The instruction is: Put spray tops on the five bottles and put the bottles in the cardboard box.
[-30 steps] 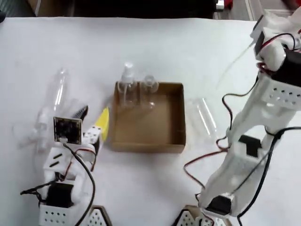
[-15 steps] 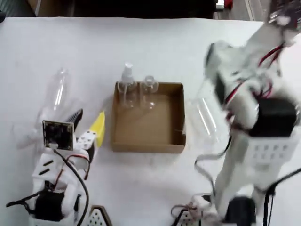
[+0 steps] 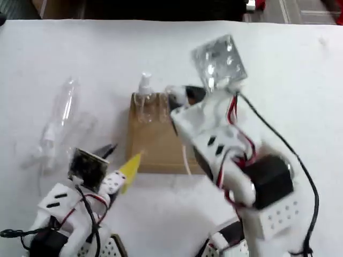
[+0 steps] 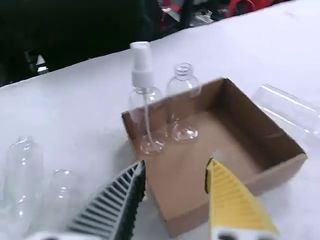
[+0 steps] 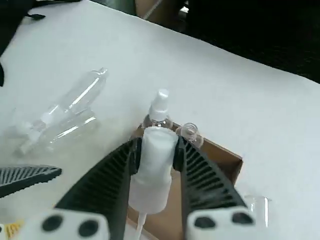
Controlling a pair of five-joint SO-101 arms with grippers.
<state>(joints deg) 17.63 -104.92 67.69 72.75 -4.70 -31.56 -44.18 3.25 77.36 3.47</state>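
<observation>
Table: white top (image 3: 107, 48), with a dark room beyond its far edge.
Right arm: in the high view the arm (image 3: 230, 155) leans across the box, covering its right half.
Cardboard box: open, mid-table (image 3: 153, 152); the left wrist view shows its bare floor and walls (image 4: 250, 117).
Left gripper: black and yellow fingers spread with nothing between them (image 4: 175, 167), near the box's near-left corner (image 3: 122, 155).
Boxed bottles: capped bottle (image 4: 145, 100) and uncapped bottle (image 4: 183, 90) stand upright, side by side, in the far-left corner.
Loose bottles: clear ones lie left of the box (image 3: 61, 107); another lies on its right (image 4: 287, 107).
Right gripper: fingers (image 5: 157, 150) pinch the spray top.
Spray top: white, upright (image 5: 152, 175), the boxed bottles just beyond it.
</observation>
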